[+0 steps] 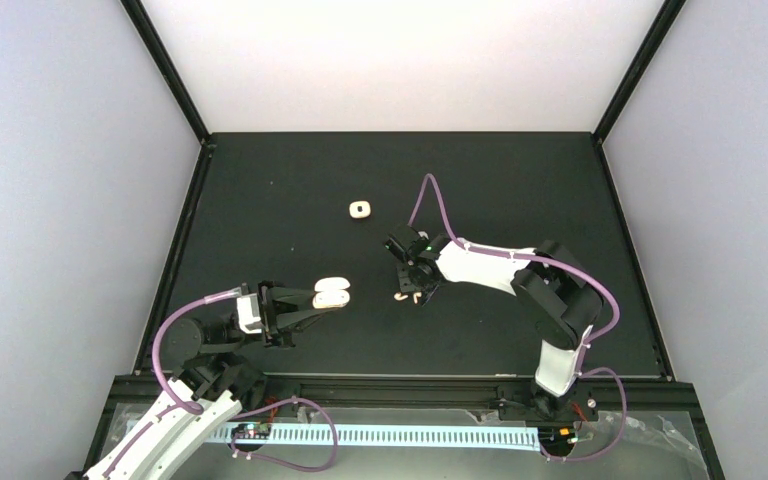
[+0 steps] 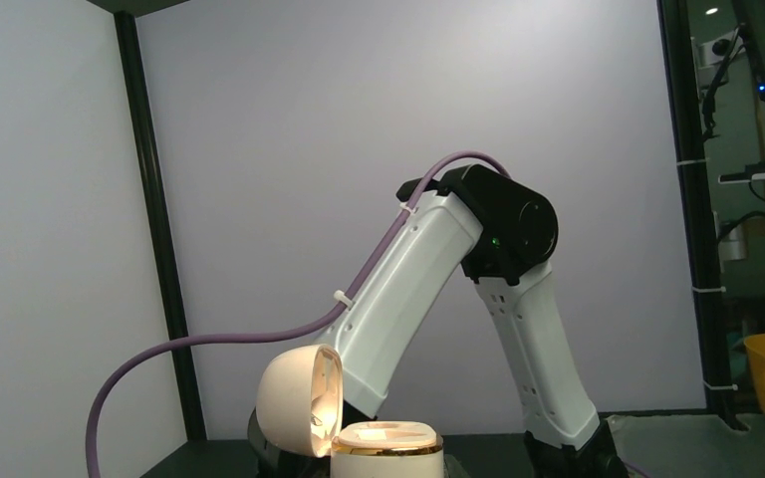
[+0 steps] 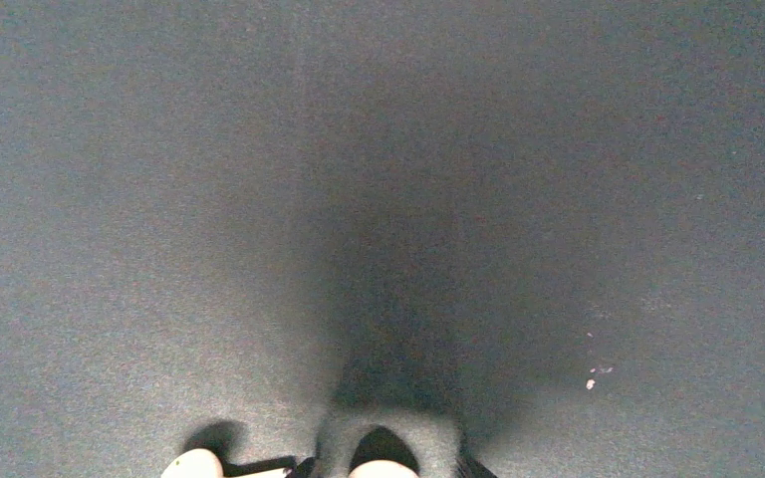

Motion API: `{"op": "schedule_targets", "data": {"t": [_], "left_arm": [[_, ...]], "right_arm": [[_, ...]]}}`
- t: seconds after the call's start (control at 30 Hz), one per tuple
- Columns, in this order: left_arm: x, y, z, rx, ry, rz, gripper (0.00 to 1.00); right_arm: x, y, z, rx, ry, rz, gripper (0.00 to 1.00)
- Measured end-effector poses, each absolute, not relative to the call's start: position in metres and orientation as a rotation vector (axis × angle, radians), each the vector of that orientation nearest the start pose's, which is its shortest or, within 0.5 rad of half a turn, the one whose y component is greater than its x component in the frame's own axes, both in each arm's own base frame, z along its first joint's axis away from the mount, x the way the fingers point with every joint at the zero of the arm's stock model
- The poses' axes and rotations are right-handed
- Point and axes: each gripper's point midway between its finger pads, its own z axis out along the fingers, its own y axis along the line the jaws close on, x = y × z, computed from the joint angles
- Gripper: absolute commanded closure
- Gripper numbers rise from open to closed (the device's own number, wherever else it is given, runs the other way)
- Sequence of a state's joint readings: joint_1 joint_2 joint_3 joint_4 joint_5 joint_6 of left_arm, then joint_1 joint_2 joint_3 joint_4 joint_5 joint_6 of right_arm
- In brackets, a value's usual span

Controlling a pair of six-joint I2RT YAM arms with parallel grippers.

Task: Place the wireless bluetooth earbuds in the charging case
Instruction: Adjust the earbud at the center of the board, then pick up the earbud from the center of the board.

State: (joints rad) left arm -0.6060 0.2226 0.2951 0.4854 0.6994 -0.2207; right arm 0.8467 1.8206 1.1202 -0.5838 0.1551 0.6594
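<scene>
My left gripper (image 1: 322, 297) is shut on the cream charging case (image 1: 331, 292) and holds it above the mat. In the left wrist view the domed lid (image 2: 294, 393) stands open to the left of the gold-rimmed base (image 2: 388, 443), and its fingers are hidden below the case. My right gripper (image 1: 417, 288) points down at the mat right of the case. A cream earbud (image 3: 383, 471) sits between its open fingertips at the bottom edge of the right wrist view. A second earbud (image 3: 194, 465) lies on the mat just left of it (image 1: 400, 297).
A small cream item (image 1: 360, 209), too small to identify, lies on the black mat (image 1: 520, 180) farther back. White walls and black frame posts enclose the mat. The right arm (image 2: 428, 289) stands in the middle of the left wrist view.
</scene>
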Motion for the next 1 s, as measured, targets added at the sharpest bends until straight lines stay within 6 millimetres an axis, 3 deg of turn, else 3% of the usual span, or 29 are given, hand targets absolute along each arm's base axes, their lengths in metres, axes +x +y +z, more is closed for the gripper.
{"op": "schedule_targets", "data": {"t": [0.57,1.0], "left_arm": [[0.0806,-0.1905,0.3624,0.854,0.870,-1.079,0.99],[0.0765,-0.1883,0.3652,0.854,0.852,-1.078,0.99]], "right_arm": [[0.2662,0.2661,0.0217,-0.171,2.829,0.058,0.70],[0.2654,0.2624,0.0210,-0.160,2.825,0.025,0.85]]}}
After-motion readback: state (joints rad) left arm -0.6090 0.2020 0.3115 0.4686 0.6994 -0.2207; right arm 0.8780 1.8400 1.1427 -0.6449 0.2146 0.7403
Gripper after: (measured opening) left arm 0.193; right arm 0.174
